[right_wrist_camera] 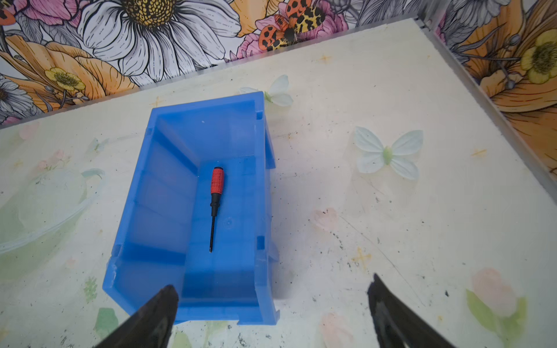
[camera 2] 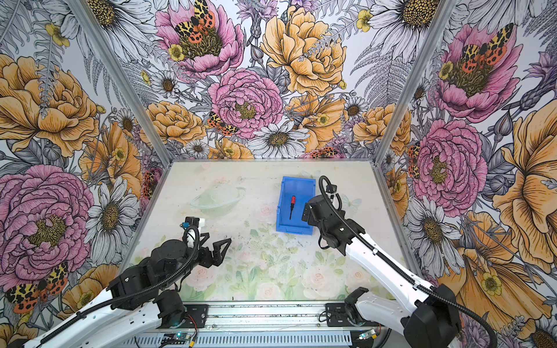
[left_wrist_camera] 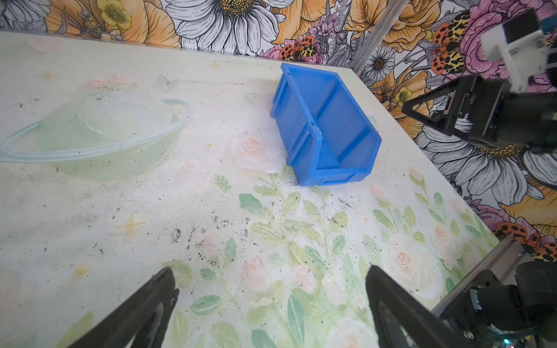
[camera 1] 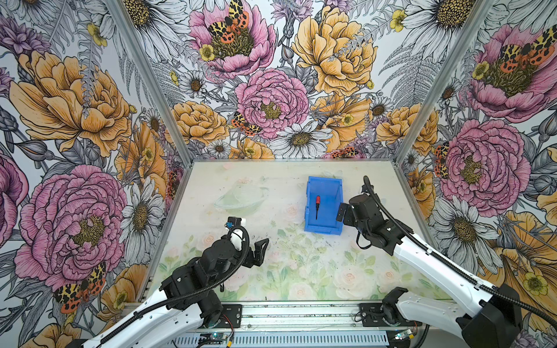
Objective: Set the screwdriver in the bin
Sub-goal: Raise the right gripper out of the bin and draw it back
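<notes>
My right tool (right_wrist_camera: 272, 290) hangs above the blue bin's (right_wrist_camera: 156, 192) side wall, fingers wide apart; the screwdriver (right_wrist_camera: 215, 199) lies inside. My left tool (left_wrist_camera: 271, 280) hovers over the surface (left_wrist_camera: 120, 211), also spread.

**Right gripper** (right_wrist_camera: 272, 284), jaws wide apart.
- Ahead and below: the bin (right_wrist_camera: 156, 195) has tall blue walls and an open top. Only the screwdriver (right_wrist_camera: 216, 195) lies on its floor, along the middle.
- Beside the bin: bare table (right_wrist_camera: 391, 235), then the floral enclosure wall (right_wrist_camera: 527, 75).

**Left gripper** (left_wrist_camera: 269, 269), jaws wide apart.
- Ahead: open table, with the bin well apart.
</notes>
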Controlling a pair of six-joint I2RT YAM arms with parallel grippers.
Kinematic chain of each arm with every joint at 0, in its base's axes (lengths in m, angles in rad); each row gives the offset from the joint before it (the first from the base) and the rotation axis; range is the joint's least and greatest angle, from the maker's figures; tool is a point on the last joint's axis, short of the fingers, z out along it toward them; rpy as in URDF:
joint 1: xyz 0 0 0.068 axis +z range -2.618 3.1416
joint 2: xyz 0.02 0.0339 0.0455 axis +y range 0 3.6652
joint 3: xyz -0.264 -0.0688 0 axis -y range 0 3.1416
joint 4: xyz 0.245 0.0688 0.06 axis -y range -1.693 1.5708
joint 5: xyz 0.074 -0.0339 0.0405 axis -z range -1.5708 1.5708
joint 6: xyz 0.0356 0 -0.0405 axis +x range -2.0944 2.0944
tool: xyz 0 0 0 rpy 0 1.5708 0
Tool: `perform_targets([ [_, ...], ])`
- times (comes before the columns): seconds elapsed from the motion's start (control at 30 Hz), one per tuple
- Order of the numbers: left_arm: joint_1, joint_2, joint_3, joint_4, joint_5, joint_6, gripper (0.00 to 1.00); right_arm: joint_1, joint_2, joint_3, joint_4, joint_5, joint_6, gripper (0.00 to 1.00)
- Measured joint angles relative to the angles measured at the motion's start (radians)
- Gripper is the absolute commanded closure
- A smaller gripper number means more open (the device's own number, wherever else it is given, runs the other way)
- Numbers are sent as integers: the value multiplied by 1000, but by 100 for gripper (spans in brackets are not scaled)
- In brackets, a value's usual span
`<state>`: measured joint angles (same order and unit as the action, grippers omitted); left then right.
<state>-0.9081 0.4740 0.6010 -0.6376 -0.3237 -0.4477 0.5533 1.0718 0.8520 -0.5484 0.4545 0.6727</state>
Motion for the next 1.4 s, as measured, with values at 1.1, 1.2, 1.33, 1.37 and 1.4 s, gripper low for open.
perform_targets([
  [1.1,347,0,-18,-7,-78,13,1,-229,-285,-426,383,229,-204,1],
  [1.2,414,0,-18,10,-53,37,1,-238,-276,-466,511,200,-302,1],
  [1.33,458,4,-18,44,-38,83,1,-271,-212,-473,620,148,-377,1],
  [1.37,465,7,-18,52,-38,95,1,-281,-193,-473,642,134,-388,0],
  [1.4,469,10,-20,60,-39,106,1,-288,-178,-473,662,121,-400,1],
])
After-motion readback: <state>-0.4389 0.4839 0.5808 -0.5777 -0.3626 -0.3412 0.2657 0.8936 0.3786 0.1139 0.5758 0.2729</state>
